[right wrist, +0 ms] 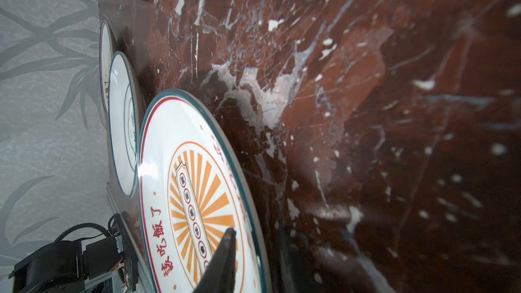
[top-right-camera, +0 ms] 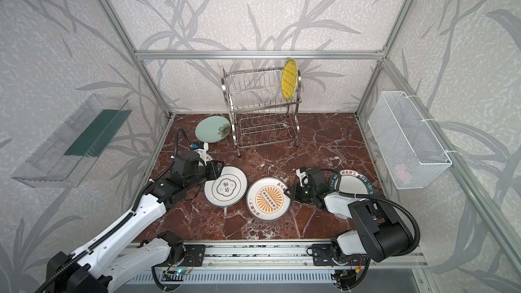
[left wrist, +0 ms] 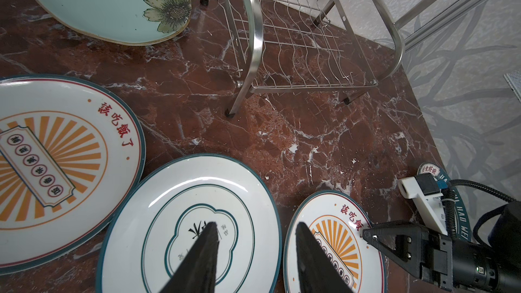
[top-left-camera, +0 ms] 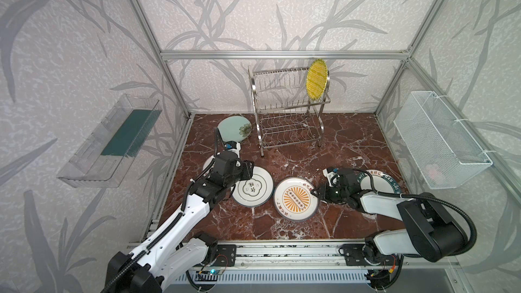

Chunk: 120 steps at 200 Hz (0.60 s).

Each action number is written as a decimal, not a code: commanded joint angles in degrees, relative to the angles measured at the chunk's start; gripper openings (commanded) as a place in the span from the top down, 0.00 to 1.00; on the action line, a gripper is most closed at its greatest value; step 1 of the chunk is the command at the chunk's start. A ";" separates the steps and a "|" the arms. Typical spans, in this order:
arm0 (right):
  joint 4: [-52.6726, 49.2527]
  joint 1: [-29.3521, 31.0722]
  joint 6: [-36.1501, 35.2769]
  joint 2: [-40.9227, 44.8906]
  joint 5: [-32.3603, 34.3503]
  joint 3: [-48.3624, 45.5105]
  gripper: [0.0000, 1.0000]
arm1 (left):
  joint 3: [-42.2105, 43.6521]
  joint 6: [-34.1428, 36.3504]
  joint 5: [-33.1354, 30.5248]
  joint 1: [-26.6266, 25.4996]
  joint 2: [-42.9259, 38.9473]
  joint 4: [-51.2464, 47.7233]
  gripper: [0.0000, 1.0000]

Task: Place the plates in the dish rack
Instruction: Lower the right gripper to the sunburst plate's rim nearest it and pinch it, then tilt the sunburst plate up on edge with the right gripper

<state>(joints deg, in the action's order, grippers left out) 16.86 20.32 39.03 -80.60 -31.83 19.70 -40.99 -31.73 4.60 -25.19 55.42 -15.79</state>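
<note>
The dish rack [top-left-camera: 253, 91] stands at the back with a yellow ribbed plate [top-left-camera: 317, 81] upright in its top tier. Flat on the marble lie a mint plate [top-left-camera: 232, 128], a quatrefoil plate [top-left-camera: 253, 193], a sunburst plate [top-left-camera: 293, 201] and a teal-lettered plate [top-left-camera: 383, 183]. A second sunburst plate [left wrist: 56, 159] lies under the left arm. My left gripper [left wrist: 256, 224] hangs open and empty above the quatrefoil plate's rim. My right gripper [right wrist: 255, 231] straddles the sunburst plate's [right wrist: 191, 181] right rim, one finger over its face and one below, with a narrow gap still showing.
A clear plastic tray [top-left-camera: 112, 142] hangs on the left wall and a white mesh basket [top-left-camera: 439, 139] on the right wall. The aluminium rail [top-left-camera: 282, 249] carrying both arm bases runs along the front edge. The right arm lies over the teal-lettered plate.
</note>
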 commanded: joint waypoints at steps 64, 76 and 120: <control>1.24 -1.06 0.35 -0.88 -1.57 -1.16 0.82 | 0.32 -0.71 1.30 -0.32 -0.97 -0.14 0.56; 1.03 -1.24 0.23 -0.61 -1.63 -1.21 0.83 | 0.30 -0.72 1.17 -0.34 -1.09 -0.25 0.56; 0.22 -1.77 0.09 0.83 -1.83 -1.53 0.87 | 0.04 -0.84 1.54 -0.30 -1.11 -0.38 0.56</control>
<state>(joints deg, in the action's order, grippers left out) 17.82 19.09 39.31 -81.28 -33.67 19.09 -40.99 -31.77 5.91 -25.19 55.40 -15.84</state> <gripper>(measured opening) 0.139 0.437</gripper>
